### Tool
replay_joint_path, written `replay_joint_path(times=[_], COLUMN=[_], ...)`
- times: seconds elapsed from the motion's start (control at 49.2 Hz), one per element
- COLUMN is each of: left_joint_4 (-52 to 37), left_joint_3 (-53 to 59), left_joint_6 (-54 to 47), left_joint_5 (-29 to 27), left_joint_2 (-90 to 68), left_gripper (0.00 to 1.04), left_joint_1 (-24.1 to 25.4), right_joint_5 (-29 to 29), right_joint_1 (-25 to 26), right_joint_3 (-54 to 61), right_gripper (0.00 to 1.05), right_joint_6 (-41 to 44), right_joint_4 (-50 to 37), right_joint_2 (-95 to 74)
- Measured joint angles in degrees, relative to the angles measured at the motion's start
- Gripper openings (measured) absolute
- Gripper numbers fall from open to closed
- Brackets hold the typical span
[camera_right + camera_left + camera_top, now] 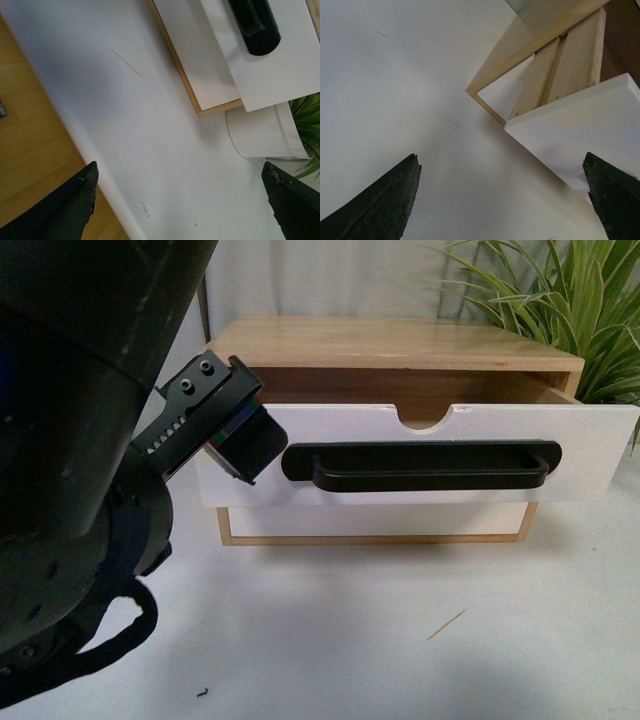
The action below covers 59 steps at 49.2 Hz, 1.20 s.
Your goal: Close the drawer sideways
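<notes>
The drawer (420,455), white-fronted with a long black bar handle (420,467) and a semicircular notch in its top edge, stands pulled out of a light wood cabinet (390,342). My left gripper (225,415) is at the drawer's left end, open and empty. In the left wrist view the left gripper (500,157) is over the white tabletop, with the drawer front's corner (580,125) near one fingertip (610,195). My right gripper (180,167) is open and empty above the table, apart from the drawer's right end (280,70) and the handle end (255,25). It is out of the front view.
A plain white lower drawer front (370,521) sits shut below. A plant (570,300) stands right of the cabinet in a white pot (265,135). A thin wooden stick (446,625) lies on the white table. The table edge (75,135) borders wood floor (30,125).
</notes>
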<state>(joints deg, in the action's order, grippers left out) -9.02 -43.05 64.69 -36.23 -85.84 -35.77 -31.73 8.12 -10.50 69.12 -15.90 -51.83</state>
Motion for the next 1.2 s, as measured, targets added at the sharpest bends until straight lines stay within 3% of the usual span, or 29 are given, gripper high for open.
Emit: replay_joint_path(times=[0.366,0.711,1.199], left_joint_4=[-1.01,-1.46,-3.78], left_joint_3=[-4.61,-5.97,-13.92], left_joint_6=[-3.82,-5.57,-11.37], left_joint_5=[3.50,5.40,12.44], left_joint_2=[-4.42,-5.66,-12.90], left_gripper=[0.99,0.99,0.99], left_joint_1=[1.92,3.61,8.87], right_joint_5=[7.74,12.85,17.20], right_joint_1=[-7.56,-13.90,-16.87], right_joint_3=[-10.73,-21.22,-34.21], right_gripper=[0.96,0.96,0.96], right_joint_6=[-4.81,-7.32,-9.33], right_joint_4=[-13.40,-15.15,-15.26], right_joint_2=[-17.84,-31.21,-45.07])
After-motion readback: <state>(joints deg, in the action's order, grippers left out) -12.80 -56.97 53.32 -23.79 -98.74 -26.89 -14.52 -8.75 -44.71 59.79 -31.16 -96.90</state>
